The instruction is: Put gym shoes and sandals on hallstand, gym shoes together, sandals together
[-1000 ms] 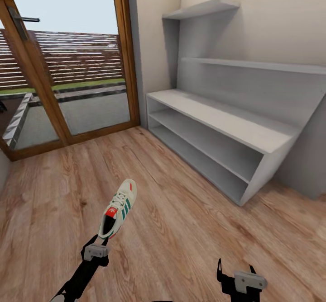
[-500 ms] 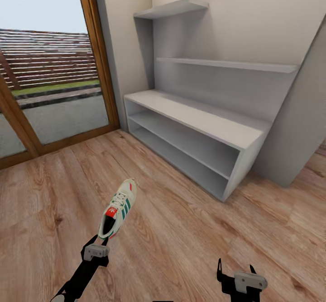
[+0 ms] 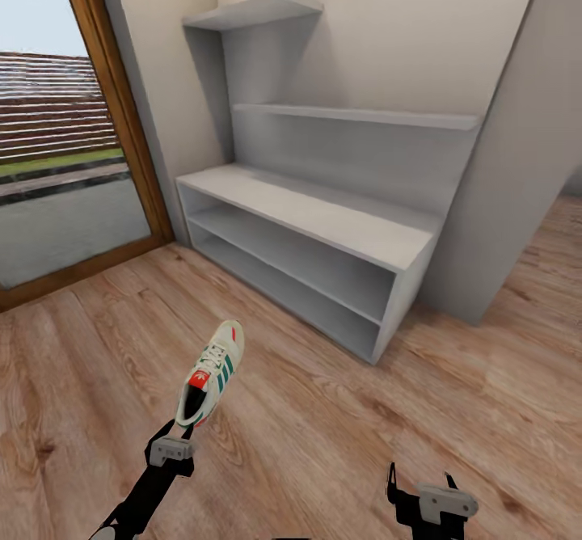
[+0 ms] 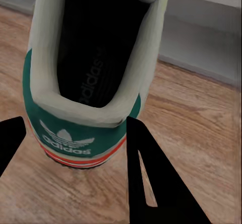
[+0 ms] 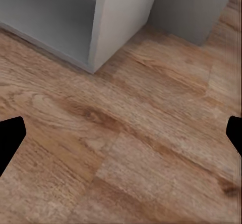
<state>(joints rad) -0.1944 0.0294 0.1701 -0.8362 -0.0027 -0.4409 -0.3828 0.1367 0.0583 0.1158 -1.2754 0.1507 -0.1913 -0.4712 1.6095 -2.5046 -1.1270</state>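
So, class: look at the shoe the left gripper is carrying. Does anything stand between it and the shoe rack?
Nothing visible does. The gym shoe is held by its heel in the left gripper, and bare wood floor lies between it and the hallstand, whose shelves look empty.

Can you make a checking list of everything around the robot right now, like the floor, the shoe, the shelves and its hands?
Surface: wood-plank floor, bare where it shows.
Job's things: one gym shoe held heel-first in the left tool; hallstand ahead, its top and both tiers empty.
Clutter: nothing seen.
Grippers: left tool shut on the shoe's heel; right tool open, holding nothing.
Cables: nothing seen.
Surroundings: glass door with wooden frame, beige wall, upper grey shelves.
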